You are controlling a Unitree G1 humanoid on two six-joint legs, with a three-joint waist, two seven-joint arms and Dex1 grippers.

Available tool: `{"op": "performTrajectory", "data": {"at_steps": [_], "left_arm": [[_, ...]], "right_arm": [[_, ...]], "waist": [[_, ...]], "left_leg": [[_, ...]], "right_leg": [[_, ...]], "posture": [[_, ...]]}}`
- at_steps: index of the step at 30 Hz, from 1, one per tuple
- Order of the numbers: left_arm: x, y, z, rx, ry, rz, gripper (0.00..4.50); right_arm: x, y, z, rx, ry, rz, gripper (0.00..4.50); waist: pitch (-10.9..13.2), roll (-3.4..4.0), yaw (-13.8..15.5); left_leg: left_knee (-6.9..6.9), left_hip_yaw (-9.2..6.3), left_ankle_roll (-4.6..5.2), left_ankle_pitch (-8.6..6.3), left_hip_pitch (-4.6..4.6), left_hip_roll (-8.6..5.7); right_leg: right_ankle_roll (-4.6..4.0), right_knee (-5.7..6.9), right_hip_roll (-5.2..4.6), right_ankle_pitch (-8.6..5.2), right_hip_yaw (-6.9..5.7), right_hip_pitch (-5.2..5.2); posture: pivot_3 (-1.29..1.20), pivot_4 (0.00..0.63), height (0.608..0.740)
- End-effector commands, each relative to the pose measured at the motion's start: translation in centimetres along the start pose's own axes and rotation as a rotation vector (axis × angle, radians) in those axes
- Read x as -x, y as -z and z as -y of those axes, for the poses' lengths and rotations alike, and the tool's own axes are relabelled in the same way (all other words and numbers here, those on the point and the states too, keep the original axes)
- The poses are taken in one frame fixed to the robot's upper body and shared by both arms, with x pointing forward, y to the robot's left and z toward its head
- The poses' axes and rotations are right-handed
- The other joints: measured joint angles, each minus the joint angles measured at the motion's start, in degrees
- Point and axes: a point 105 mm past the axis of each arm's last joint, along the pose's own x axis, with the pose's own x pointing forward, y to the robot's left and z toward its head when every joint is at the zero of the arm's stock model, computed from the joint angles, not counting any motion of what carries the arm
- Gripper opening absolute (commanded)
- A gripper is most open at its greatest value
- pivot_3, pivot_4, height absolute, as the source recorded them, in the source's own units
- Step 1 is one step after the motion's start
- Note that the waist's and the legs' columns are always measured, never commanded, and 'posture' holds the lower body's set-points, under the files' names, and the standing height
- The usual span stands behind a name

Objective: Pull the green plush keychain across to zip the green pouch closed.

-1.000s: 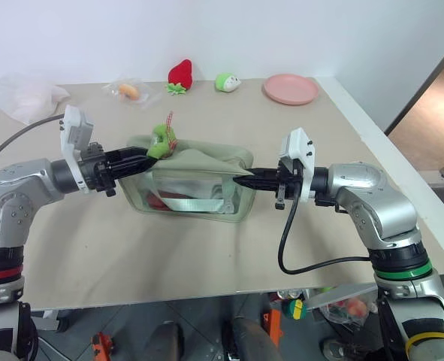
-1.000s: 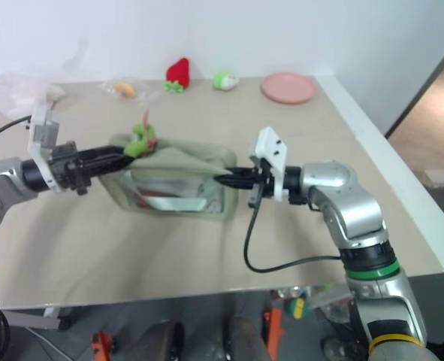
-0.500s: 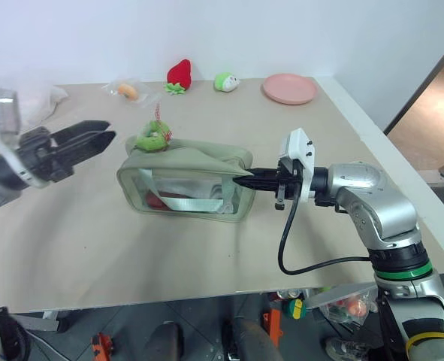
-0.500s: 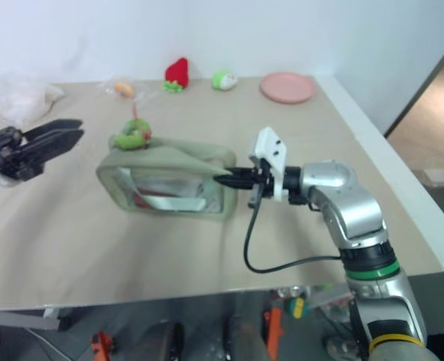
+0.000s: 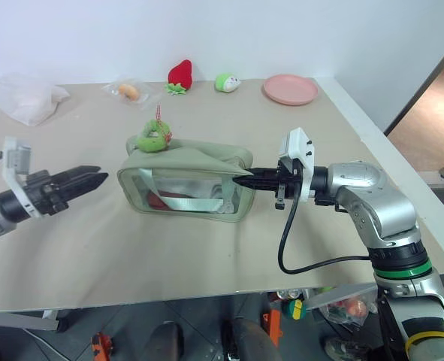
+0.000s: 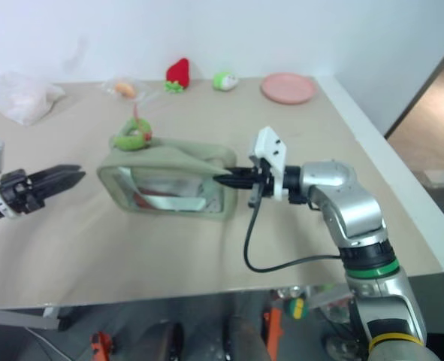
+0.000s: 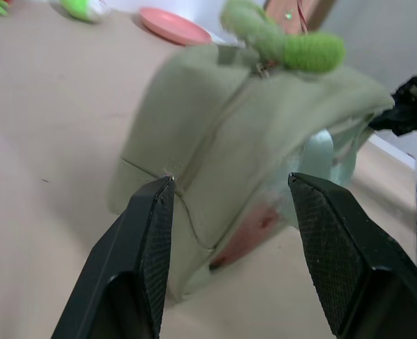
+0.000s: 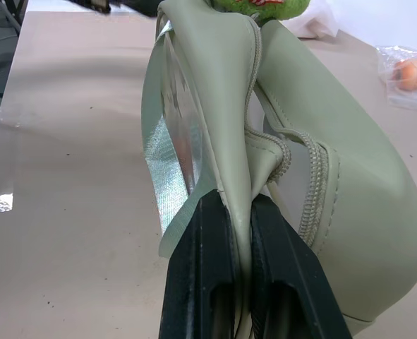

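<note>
Left hand point(image 5: 94, 180) withdrawn off green plush keychain point(image 5: 153, 138), fingers apart

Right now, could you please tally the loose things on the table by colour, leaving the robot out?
Green: 3, the green pouch, the green plush keychain, the round green-and-white plush toy
Red: 1, the strawberry plush
Pink: 1, the plate
Clear or white plastic bags: 2, the small bag with something orange inside, the crumpled bag
Total: 7
</note>
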Motion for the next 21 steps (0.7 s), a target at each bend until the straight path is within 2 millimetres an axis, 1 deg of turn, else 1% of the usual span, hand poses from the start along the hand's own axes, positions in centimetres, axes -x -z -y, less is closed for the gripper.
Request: {"op": "performTrajectory", "data": {"at_steps": [1,4,9,10,11,12,16,17,21], "left_arm": [[-0.8,-0.2,0.7,-0.049,0.051,-0.022,2.65],[-1.5,0.3,0.6,-0.049,0.065,-0.041,2.65],[-3.0,0.3,0.0,-0.074,0.079,-0.044,2.65],[-3.1,0.2,-0.1,-0.078,0.078,-0.038,2.13],[-3.1,0.0,-0.1,-0.077,0.083,-0.027,1.92],[-3.1,-0.1,0.0,-0.078,0.089,-0.022,1.51],[-3.2,0.1,-0.1,-0.089,0.083,-0.031,0.17],[-3.2,0.2,-0.1,-0.09,0.082,-0.033,0.06],[-3.2,0.8,0.0,-0.097,0.084,-0.049,0.06]], "right_arm": [[0.2,-1.3,0.1,0.052,0.004,0.025,0.0],[0.3,-1.3,0.1,0.051,0.009,0.023,0.0],[0.5,-1.3,0.0,0.052,0.021,0.019,0.0],[0.6,-1.3,0.0,0.052,0.024,0.018,0.0],[0.6,-1.3,0.0,0.052,0.026,0.018,0.0],[0.6,-1.2,0.0,0.051,0.027,0.017,0.0],[0.7,-1.2,0.0,0.049,0.03,0.014,0.0],[0.7,-1.1,-0.1,0.049,0.031,0.014,0.0],[0.7,-0.9,0.2,0.054,0.048,0.006,0.0]], "waist": [[0.0,0.0,0.0],[0.0,0.0,0.0],[0.0,0.0,0.1],[0.0,0.0,0.0],[0.0,0.0,0.0],[0.0,0.0,-0.1],[0.0,0.0,0.0],[0.0,0.0,0.0],[0.0,0.0,0.0]], "left_leg": [[0.0,0.01,0.0,0.0,0.0,0.0],[0.0,0.01,0.0,0.0,0.0,0.0],[0.01,0.01,0.0,0.0,0.0,-0.01],[0.01,0.03,0.0,0.0,0.0,-0.01],[0.01,0.04,0.0,0.0,0.0,-0.01],[0.01,0.06,0.0,0.0,-0.01,-0.01],[-0.01,0.05,0.02,-0.01,-0.03,0.0],[-0.01,0.05,0.02,-0.01,-0.04,0.0],[0.0,0.07,0.02,-0.01,-0.04,-0.02]], "right_leg": [[0.0,0.0,0.0,0.0,0.01,0.0],[0.0,0.0,0.0,0.0,0.01,-0.01],[0.02,0.0,0.0,0.02,0.01,0.01],[0.02,0.0,0.01,0.03,0.01,0.01],[0.02,0.0,0.01,0.03,0.02,0.0],[0.02,0.0,0.02,0.02,0.06,-0.01],[0.06,0.0,0.01,0.0,0.06,-0.04],[0.06,0.0,0.01,0.0,0.05,-0.05],[0.06,-0.01,-0.01,0.01,0.07,-0.04]], "posture": [[0.0,0.15,0.74],[0.0,0.15,0.74],[0.0,0.15,0.74],[0.0,0.15,0.74],[0.0,0.15,0.74],[0.0,0.15,0.74],[0.0,0.15,0.74],[0.0,0.15,0.74],[0.0,0.15,0.74]]}}
